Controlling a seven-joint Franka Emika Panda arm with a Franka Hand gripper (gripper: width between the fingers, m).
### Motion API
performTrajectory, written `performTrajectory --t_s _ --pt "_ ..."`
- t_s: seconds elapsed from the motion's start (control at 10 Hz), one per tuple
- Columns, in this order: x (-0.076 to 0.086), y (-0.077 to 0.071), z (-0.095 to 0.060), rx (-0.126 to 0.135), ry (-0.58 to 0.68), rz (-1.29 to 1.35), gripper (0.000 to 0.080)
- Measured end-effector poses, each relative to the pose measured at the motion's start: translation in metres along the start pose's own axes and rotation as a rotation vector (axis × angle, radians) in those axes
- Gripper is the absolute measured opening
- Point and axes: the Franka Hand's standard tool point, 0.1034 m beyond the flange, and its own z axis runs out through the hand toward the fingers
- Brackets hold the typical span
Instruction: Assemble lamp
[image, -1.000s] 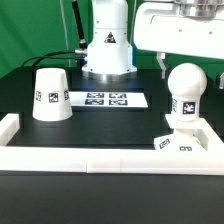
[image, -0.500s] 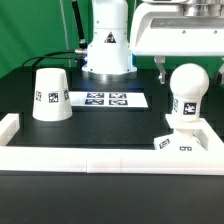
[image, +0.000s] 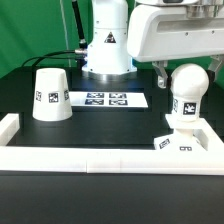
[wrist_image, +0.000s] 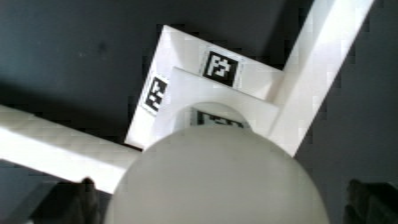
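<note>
Since a second ago, your gripper has drifted slightly toward the exterior view's left. It now hangs over the bulb. Its dark fingers are spread, one on each side of the round head, and the wrist view shows a dark gap between each finger and the bulb. The bulb stands upright on the square base, which sits against the border rail at the exterior view's right. The shade stands well apart at the left, mouth down, just beside the marker board. Dark table shows between shade and base.
</note>
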Motion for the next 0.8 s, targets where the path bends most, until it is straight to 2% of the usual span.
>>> performTrajectory --t_s 0.4,0.5,0.6,0.8 --pt "0.0002 -0.0006 0.0002 0.000 0.000 -0.141 0.0699" --pt "0.0001 -0.0001 0.0001 -0.001 0.000 -0.140 0.0610" --pt "0.0001 -0.0001 0.0002 -0.001 0.000 -0.140 0.0577" --pt "0.0001 -0.0001 0.0002 -0.001 0.000 -0.139 0.0577"
